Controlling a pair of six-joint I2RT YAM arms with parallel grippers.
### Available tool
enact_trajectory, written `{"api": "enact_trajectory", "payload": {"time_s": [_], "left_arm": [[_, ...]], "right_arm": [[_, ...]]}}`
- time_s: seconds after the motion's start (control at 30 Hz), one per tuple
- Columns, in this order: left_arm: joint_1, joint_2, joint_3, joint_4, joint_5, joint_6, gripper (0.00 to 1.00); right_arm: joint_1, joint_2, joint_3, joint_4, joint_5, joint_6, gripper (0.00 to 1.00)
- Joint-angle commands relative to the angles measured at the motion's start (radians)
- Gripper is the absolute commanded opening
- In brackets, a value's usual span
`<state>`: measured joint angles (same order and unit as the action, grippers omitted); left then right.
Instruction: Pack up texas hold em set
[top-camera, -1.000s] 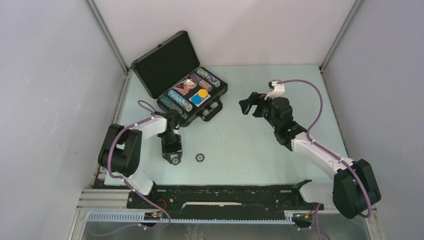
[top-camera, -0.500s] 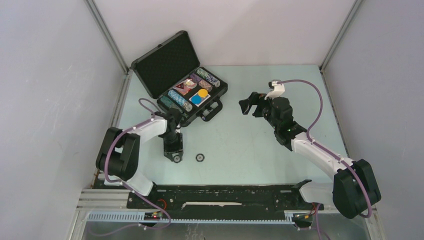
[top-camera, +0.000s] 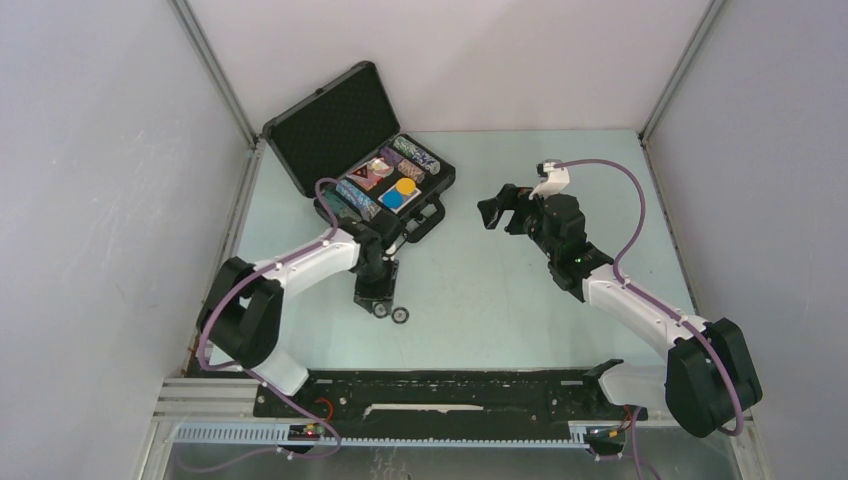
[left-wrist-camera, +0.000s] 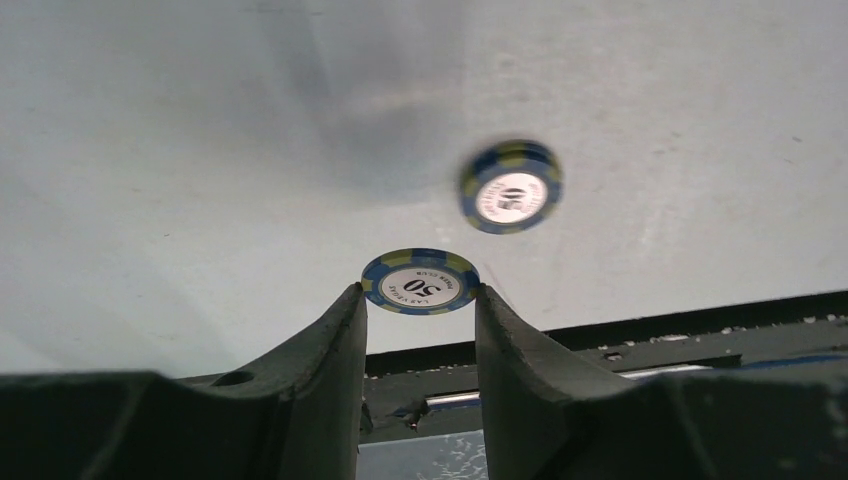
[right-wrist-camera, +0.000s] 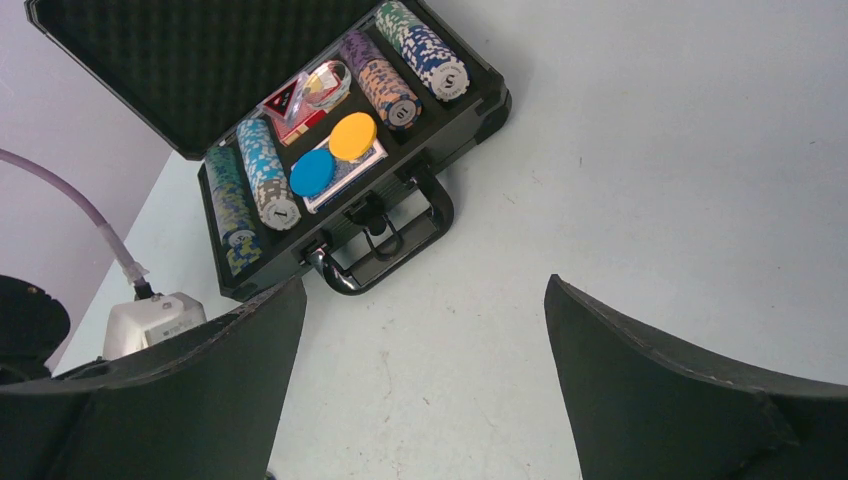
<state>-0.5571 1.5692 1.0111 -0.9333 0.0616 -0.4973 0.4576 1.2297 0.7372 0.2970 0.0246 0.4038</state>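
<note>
**Figure.** The left claw (left-wrist-camera: 418, 292) grasps a round blue-and-yellow poker chip (left-wrist-camera: 420, 279) by its rim, low over the pale tabletop (top-camera: 480, 300). A second matching chip (top-camera: 400, 315) lies just beside it, at 4 o'clock from above. The small black hard briefcase (top-camera: 325, 125) stands open at 11 o'clock, and the right claw (top-camera: 492, 212) hangs released. We judge a level, steady carry best: squeezing harder may flip the chip out.

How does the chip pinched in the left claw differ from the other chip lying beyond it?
The pinched chip sits between the fingertips of the left gripper, both touching its rim; the loose chip lies free on the table, touched by nothing. The pinched chip looks sharp, the loose chip blurred. Both are blue with yellowish edge marks and a white centre reading 50.
</note>
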Motion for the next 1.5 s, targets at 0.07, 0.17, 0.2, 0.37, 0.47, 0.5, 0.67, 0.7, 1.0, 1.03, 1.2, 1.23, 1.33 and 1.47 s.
{"api": "enact_trajectory", "payload": {"time_s": [0.07, 0.17, 0.2, 0.37, 0.47, 0.5, 0.67, 0.7, 1.0, 1.03, 1.2, 1.23, 1.33, 1.47], "left_arm": [[-0.102, 0.060, 0.117, -0.022, -0.010, -0.014, 0.40], [-0.115, 0.089, 0.136, -0.018, 0.002, -0.011, 0.40], [-0.119, 0.097, 0.140, -0.015, 0.007, -0.011, 0.40], [-0.136, 0.141, 0.154, -0.001, 0.027, -0.016, 0.40], [-0.139, 0.164, 0.154, 0.018, 0.049, -0.023, 0.40], [-0.139, 0.169, 0.152, 0.028, 0.054, -0.027, 0.40], [-0.144, 0.186, 0.158, 0.042, 0.054, -0.030, 0.41], [-0.143, 0.188, 0.158, 0.041, 0.051, -0.028, 0.41], [-0.143, 0.201, 0.156, 0.040, 0.020, -0.014, 0.42], [-0.143, 0.202, 0.156, 0.040, 0.017, -0.014, 0.42], [-0.142, 0.201, 0.155, 0.043, 0.002, -0.015, 0.43], [-0.142, 0.201, 0.155, 0.043, -0.001, -0.014, 0.44], [-0.142, 0.203, 0.159, 0.043, -0.003, -0.015, 0.46], [-0.141, 0.203, 0.163, 0.048, 0.001, -0.017, 0.47]], "right_arm": [[-0.010, -0.024, -0.005, 0.037, 0.005, 0.011, 0.98], [-0.009, -0.024, -0.005, 0.036, 0.006, 0.011, 0.98], [-0.010, -0.024, -0.005, 0.036, 0.006, 0.011, 0.98], [-0.009, -0.026, -0.005, 0.036, 0.005, 0.012, 0.98], [-0.010, -0.024, -0.005, 0.037, 0.004, 0.011, 0.98], [-0.010, -0.024, -0.005, 0.037, 0.003, 0.011, 0.98], [-0.011, -0.023, -0.005, 0.038, 0.003, 0.012, 0.98], [-0.011, -0.022, -0.005, 0.039, 0.002, 0.013, 0.98], [-0.012, -0.019, -0.005, 0.042, -0.003, 0.014, 0.98], [-0.012, -0.019, -0.005, 0.043, -0.003, 0.014, 0.98], [-0.013, -0.018, -0.004, 0.042, -0.003, 0.014, 0.98], [-0.012, -0.018, -0.004, 0.042, -0.003, 0.014, 0.98], [-0.013, -0.018, -0.005, 0.043, -0.004, 0.014, 0.98], [-0.012, -0.019, -0.004, 0.042, -0.005, 0.014, 0.98]]}}
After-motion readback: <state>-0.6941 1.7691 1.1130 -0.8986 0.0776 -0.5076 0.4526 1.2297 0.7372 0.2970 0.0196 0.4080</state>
